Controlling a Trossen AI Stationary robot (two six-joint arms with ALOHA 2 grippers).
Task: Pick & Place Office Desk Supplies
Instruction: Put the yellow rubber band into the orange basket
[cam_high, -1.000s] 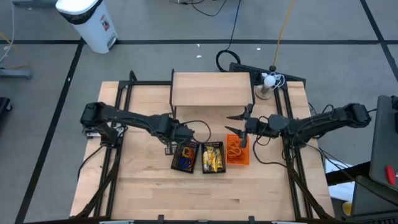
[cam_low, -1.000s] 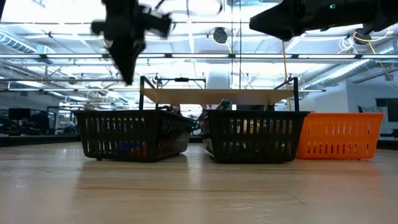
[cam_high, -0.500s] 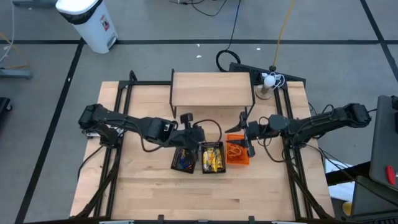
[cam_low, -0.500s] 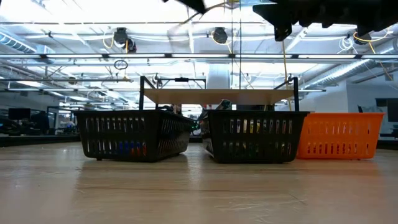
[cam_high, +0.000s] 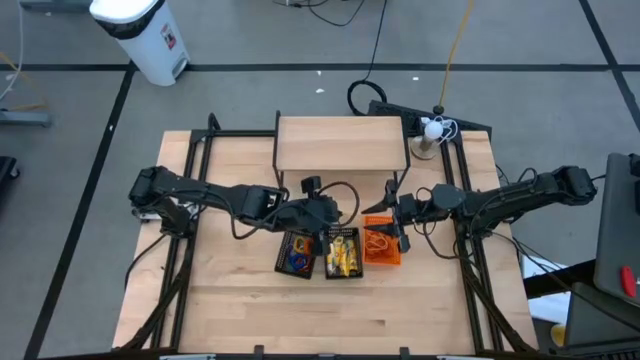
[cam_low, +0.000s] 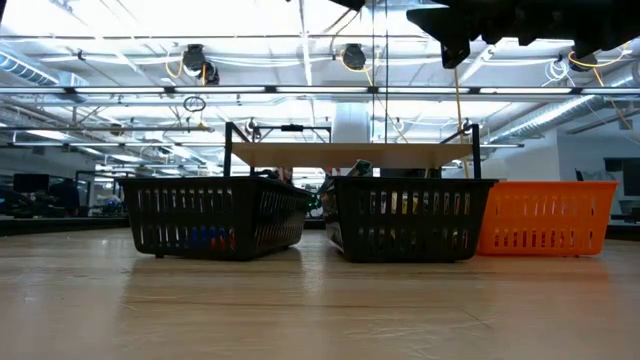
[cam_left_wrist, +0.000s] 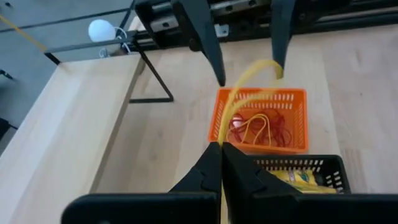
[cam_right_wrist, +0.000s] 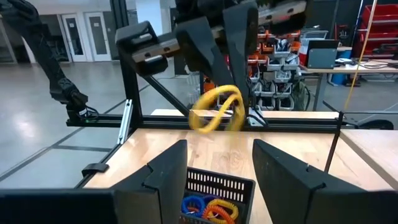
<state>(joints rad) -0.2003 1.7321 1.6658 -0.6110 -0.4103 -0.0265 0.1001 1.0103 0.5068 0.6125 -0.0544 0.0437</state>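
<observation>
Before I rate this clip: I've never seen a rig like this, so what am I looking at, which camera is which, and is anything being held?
Two dark robot arms work at a wooden table. One camera looks straight down, one sits at table height, and one rides on each wrist. Three small baskets stand in a row: a black basket with coloured bands, a middle black basket with yellow pieces, and an orange basket with thin bands. The left gripper is shut on a yellow rubber band, held in the air above the baskets; the right wrist camera shows the same loop. The right gripper is open and empty, over the far edge of the orange basket.
</observation>
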